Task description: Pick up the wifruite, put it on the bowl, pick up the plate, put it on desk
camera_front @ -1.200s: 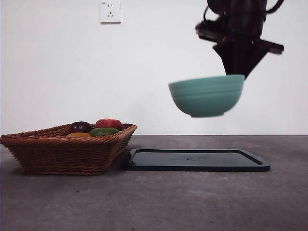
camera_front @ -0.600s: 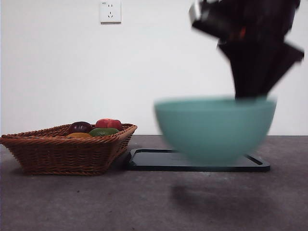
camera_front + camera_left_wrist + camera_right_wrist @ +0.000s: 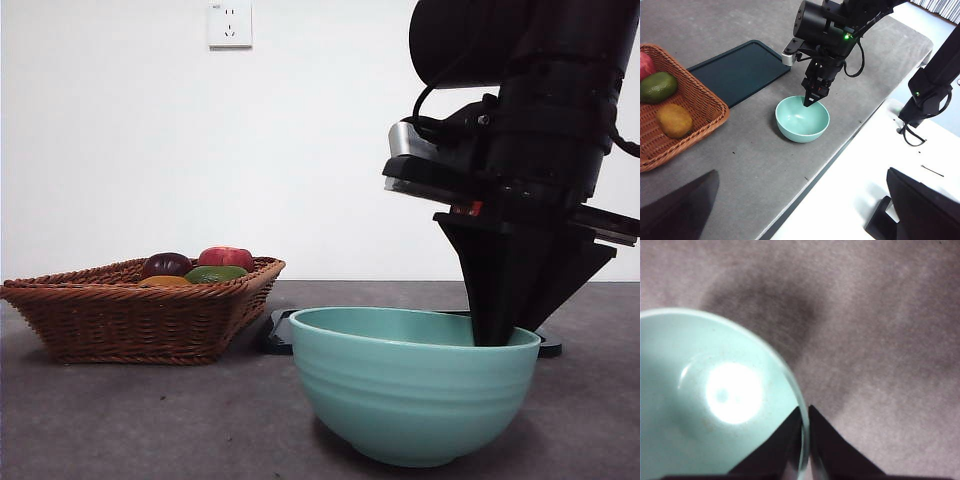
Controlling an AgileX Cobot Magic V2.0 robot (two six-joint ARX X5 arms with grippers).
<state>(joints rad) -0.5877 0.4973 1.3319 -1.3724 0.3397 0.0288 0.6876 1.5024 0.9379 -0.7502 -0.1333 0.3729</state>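
Note:
The mint-green bowl stands on the grey desk, in front of the dark flat plate. My right gripper comes down from above and is shut on the bowl's rim, one jaw inside and one outside, as the right wrist view shows. The bowl is empty. The orange-brown wifruite lies in the wicker basket, and in the front view only its top shows. My left gripper is open and empty, high above the desk's near edge.
The basket at the left also holds a red apple, a green fruit and a dark fruit. The plate lies just right of the basket, behind the bowl. The desk edge runs close by the bowl.
My right gripper has brought the bowl down from the air above the plate, forward toward the camera, onto the desk in front of the plate.

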